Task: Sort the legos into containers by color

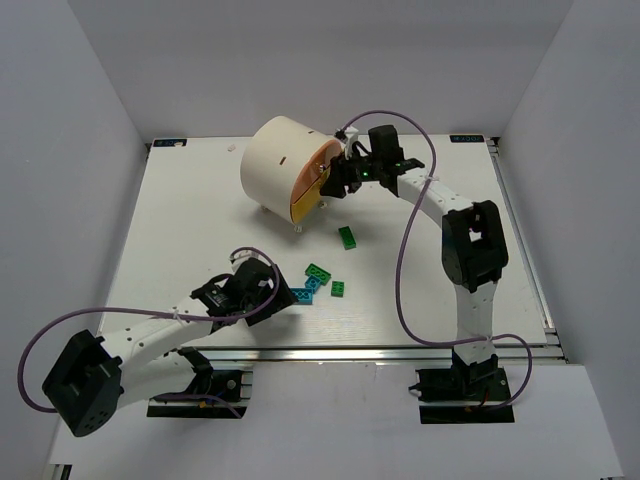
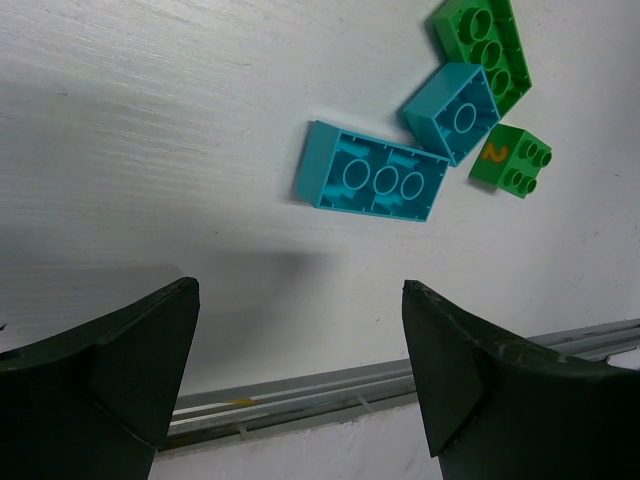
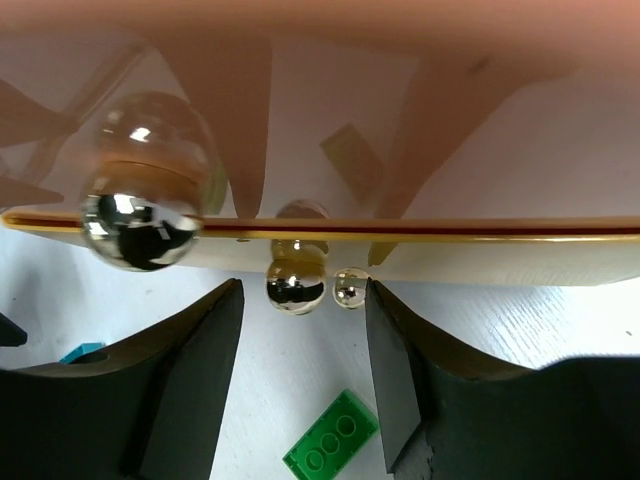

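Observation:
The cream drum (image 1: pixel 272 160) stands at the back middle of the table, its orange drawer face (image 1: pixel 310 184) turned to the right. My right gripper (image 1: pixel 333 184) is open right at that face. In the right wrist view its jaws (image 3: pixel 302 296) stand on either side of a small brass knob (image 3: pixel 295 284) without closing on it. My left gripper (image 1: pixel 288 297) is open and empty, low over the table just short of a cluster of legos. A long cyan brick (image 2: pixel 372 183), a small cyan brick (image 2: pixel 452 112), a green brick (image 2: pixel 487 45) and a small green brick marked 2 (image 2: pixel 512 162) lie ahead of its jaws (image 2: pixel 300 292).
One green brick (image 1: pixel 347 237) lies alone between the drum and the cluster, and it also shows under the right gripper (image 3: pixel 332 436). A larger brass knob (image 3: pixel 140 225) sits left of the small one. The table's front rail (image 2: pixel 330 390) runs just below the left gripper.

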`<state>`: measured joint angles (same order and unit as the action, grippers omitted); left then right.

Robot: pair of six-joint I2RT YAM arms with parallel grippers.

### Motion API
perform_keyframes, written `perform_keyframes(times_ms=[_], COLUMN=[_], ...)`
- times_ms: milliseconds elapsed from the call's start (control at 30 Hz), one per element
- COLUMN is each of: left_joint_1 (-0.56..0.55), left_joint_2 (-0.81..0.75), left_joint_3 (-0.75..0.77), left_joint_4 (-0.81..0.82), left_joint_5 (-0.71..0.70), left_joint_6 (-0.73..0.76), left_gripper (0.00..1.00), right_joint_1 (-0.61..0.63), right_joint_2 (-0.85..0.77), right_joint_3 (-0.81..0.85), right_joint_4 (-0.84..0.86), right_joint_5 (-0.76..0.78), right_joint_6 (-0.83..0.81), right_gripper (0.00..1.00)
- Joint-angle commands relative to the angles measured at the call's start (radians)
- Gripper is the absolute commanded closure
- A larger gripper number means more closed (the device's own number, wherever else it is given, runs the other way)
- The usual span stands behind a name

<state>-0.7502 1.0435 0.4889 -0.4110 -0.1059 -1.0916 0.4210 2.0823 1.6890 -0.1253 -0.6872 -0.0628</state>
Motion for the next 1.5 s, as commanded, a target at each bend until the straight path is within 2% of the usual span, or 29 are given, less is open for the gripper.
perform_keyframes(times_ms=[0,100,233,300,400,767,1033,1067,1100,1200,1467], left_joint_1=[-0.005,-0.005,-0.005,-0.005,-0.005,-0.005,-0.005,-0.005,-0.005,-0.005,-0.014], left_joint_2=[0.009,0.021,0.042,0.059,0.09,0.2,0.326,0.332,0.339,0.354,0.443], left_joint_3=[0.039,0.048,0.06,0.065,0.073,0.134,0.237,0.244,0.26,0.273,0.362], left_joint_4=[-0.002,0.003,0.023,0.035,0.06,0.109,0.074,0.067,0.048,0.02,-0.046], left_joint_5=[-0.009,-0.009,-0.009,-0.006,0.008,0.014,-0.003,-0.011,-0.027,-0.052,-0.046], left_joint_6=[0.004,0.006,0.007,0.007,0.01,0.045,0.169,0.188,0.225,0.295,0.395], left_gripper=[0.08,0.08,0.08,0.08,0.08,0.08,0.08,0.08,0.08,0.08,0.08], right_joint_1=[0.007,0.007,0.007,0.004,0.002,-0.028,-0.047,-0.05,-0.048,-0.048,-0.056], right_joint_2=[0.01,0.015,0.007,-0.004,-0.021,-0.197,-0.288,-0.292,-0.291,-0.294,-0.311], right_joint_3=[0.034,0.029,0.018,0.0,-0.032,-0.294,-0.42,-0.428,-0.428,-0.422,-0.437], right_joint_4=[0.01,0.024,0.062,0.073,0.093,0.165,0.158,0.156,0.151,0.127,0.127], right_joint_5=[0.017,0.018,0.018,0.021,0.023,0.028,0.025,0.022,0.012,0.0,0.002], right_joint_6=[-0.009,0.001,0.017,0.018,0.018,-0.011,-0.043,-0.045,-0.049,-0.06,-0.06], right_gripper=[0.43,0.47,0.67,0.74,0.78,0.79,0.76,0.74,0.63,0.43,0.4])
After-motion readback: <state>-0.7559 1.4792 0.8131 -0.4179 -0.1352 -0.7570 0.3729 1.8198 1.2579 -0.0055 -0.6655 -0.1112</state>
